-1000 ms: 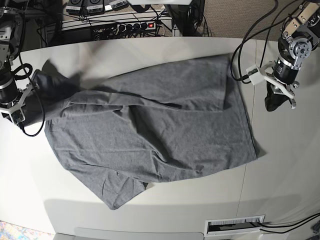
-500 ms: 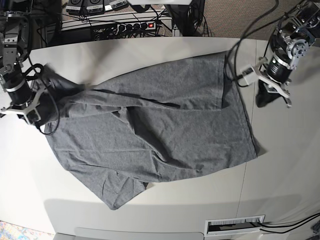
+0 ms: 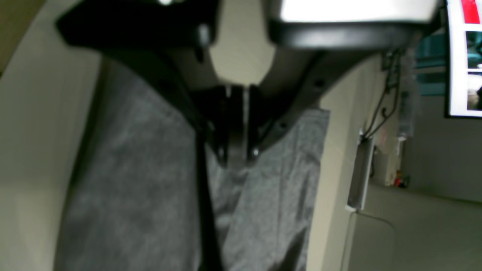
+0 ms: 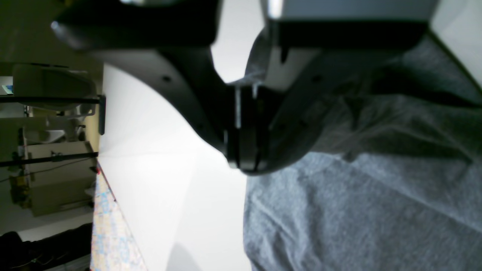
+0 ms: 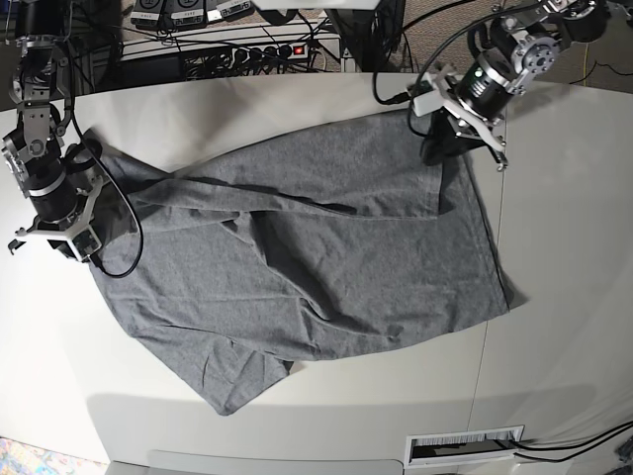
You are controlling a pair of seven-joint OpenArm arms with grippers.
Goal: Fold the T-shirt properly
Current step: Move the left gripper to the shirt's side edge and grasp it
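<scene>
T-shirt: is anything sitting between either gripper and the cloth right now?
Nothing visible. The left gripper is shut at the T-shirt's far corner, and the right gripper is shut at its opposite edge. Apart from the arms, only bare table surrounds the cloth.

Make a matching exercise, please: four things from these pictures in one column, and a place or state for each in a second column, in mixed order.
Things:
1. left gripper
2. right gripper
3. T-shirt
4. power strip

Places or states:
a. spread wrinkled over the middle of the table
b. behind the table's far edge, with a red light
c. shut, at the shirt's far right corner in the base view
d. shut, at the shirt's left edge in the base view

Pairs: 1-c, 2-d, 3-a, 4-b
</scene>
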